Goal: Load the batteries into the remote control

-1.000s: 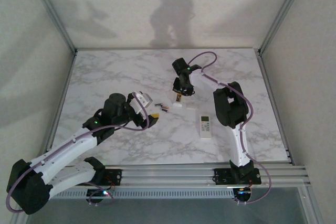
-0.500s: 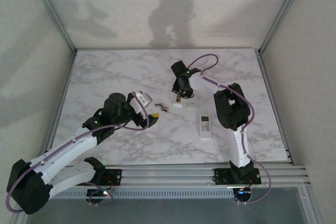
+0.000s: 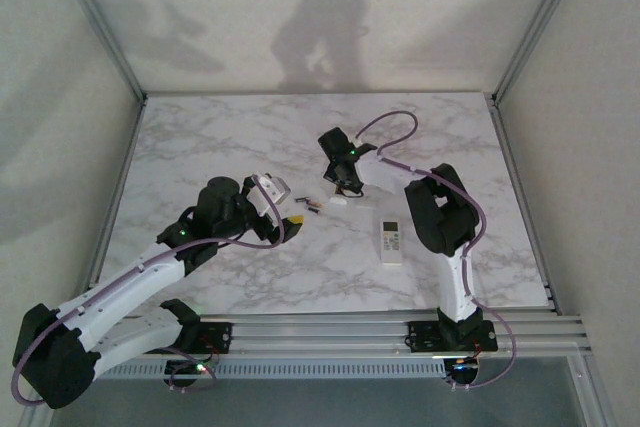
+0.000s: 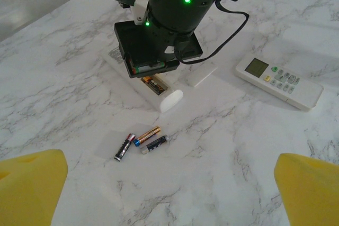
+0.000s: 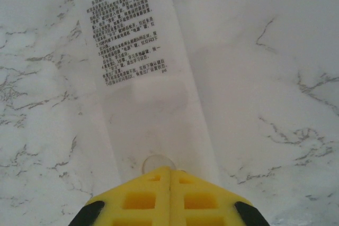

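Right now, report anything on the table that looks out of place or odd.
The face-down remote has its battery bay open, one battery inside; what looks like its cover lies loose beside it. Three batteries lie scattered on the marble nearby. Nothing looks damaged or spilled.

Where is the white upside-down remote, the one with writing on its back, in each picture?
Top external: the upside-down remote peeks out mid-table beneath the right gripper.
Left wrist: upper middle, slanting, with the upside-down remote ending near the loose batteries.
Right wrist: runs up the middle, printed writing near the top.
Shared landmark: the right gripper, jaws shut, directly over it in all three.
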You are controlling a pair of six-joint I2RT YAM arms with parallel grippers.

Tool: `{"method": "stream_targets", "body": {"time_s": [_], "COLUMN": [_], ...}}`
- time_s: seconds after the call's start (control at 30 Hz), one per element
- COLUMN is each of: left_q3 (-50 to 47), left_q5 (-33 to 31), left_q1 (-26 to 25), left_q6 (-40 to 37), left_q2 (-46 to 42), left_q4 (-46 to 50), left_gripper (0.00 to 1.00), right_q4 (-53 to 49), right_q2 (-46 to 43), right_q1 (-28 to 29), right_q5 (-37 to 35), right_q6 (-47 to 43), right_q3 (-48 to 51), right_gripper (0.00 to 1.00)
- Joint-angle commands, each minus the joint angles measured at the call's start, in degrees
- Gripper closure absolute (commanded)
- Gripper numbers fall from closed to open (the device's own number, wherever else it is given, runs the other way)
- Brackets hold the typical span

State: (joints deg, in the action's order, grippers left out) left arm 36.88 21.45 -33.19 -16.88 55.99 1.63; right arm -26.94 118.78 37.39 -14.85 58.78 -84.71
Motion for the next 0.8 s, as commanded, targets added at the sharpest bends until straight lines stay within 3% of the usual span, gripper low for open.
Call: {"method": "stream_targets", "body": {"time_s": [0.0, 0.17, 0.33, 0.5, 0.67, 0.77], "left_q3": [1.81, 1.79, 1.53, 1.79, 6.11, 11.56], "left_q5": [0.65, 0.35, -0.26, -1.81, -9.09, -11.94], "left_q1": [0.01, -0.03, -0.19, -0.16, 0.03, 0.04], "left_q6": [0.48, 0.45, 0.62, 3.12, 16.18, 24.8], "left_q2": [-0.35, -0.32, 0.02, 0.67, 2.72, 5.25], "left_q4": [0.7, 0.83, 0.52, 0.04, 1.28, 5.79], "left_gripper": [0.01, 0.01, 0.01, 0.01, 0.01, 0.01], "right_q4": [-7.83, -5.8, -10.06, -11.75, -7.71, -8.03], "right_q2": [1.04, -2.16, -7.8, -11.23, -13.57, -10.36], "right_q1": [3.92, 4.01, 2.74, 0.09, -3.59, -4.51], "right_q5": [9.37, 11.69, 5.3, 6.04, 10.08, 13.97], "right_q6": [3.64, 7.69, 2.67, -1.77, -6.45, -12.96], "right_q3": [4.89, 5.51, 0.95, 0.13, 5.11, 2.49], "right_gripper": [0.99, 0.99, 0.9, 0.85, 0.8, 0.64]}}
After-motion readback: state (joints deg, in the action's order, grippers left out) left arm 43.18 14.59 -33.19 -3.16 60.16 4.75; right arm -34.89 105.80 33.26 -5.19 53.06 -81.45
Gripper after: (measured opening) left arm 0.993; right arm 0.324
